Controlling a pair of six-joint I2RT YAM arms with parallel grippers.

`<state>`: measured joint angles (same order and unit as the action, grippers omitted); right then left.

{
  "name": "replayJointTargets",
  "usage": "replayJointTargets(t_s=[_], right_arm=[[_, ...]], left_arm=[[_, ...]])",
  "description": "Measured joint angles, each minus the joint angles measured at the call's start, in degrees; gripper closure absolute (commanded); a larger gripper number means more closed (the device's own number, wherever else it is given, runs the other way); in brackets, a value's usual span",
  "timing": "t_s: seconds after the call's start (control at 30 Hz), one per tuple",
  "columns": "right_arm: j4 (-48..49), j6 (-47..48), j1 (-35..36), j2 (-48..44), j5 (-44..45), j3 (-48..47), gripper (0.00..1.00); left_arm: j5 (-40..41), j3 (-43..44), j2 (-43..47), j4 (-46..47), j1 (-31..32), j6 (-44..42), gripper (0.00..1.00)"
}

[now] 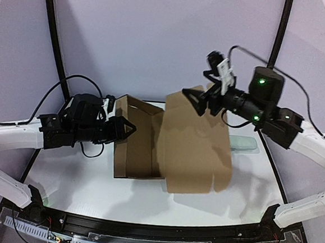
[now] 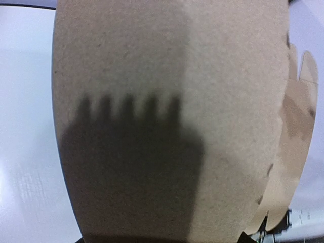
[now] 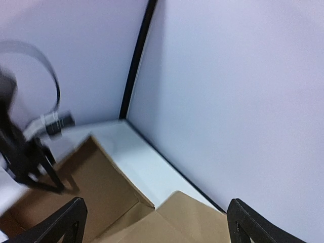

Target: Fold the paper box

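The paper box (image 1: 194, 152) is brown cardboard, and its left half stands as a shallow tray (image 1: 139, 148) on the white table. Its wide lid panel is raised and slants toward the right. My left gripper (image 1: 129, 127) sits at the tray's left wall. In the left wrist view that wall (image 2: 167, 101) fills the picture and hides the fingers, so I cannot see how the jaws stand. My right gripper (image 1: 200, 102) hangs at the lid's top edge. It is open (image 3: 159, 223), with the cardboard flap (image 3: 192, 217) below and nothing gripped.
A small pale green-grey case (image 1: 244, 143) lies on the table right of the box, partly behind the lid. Grey backdrop walls with black poles (image 1: 54, 34) close in the back. The table's near edge (image 1: 143, 221) runs in front of the arm bases.
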<state>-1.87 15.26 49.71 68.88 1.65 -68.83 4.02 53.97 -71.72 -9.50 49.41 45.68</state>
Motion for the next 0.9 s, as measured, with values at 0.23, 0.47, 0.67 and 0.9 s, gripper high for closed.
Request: replayJointTargets(t_s=[0.23, 0.47, 0.67, 0.9], right_arm=[[0.7, -8.6, 0.0, -7.6, 0.8, 1.1, 0.02], [1.0, -13.5, 0.0, -11.0, 5.9, 7.0, 0.02], [-0.1, -17.4, -0.1, -11.4, 11.5, 10.4, 0.02], [-2.1, -21.8, -3.4, -11.4, 15.7, 11.8, 0.02]], left_arm=[[15.5, -9.6, 0.6, 8.7, -1.6, 12.5, 0.66], [27.6, -17.5, -1.8, 20.3, -2.0, 25.2, 0.48], [30.5, -21.5, -4.0, 25.0, -2.0, 32.8, 0.04], [32.8, -22.3, 2.0, 8.8, -0.9, 41.5, 0.01]])
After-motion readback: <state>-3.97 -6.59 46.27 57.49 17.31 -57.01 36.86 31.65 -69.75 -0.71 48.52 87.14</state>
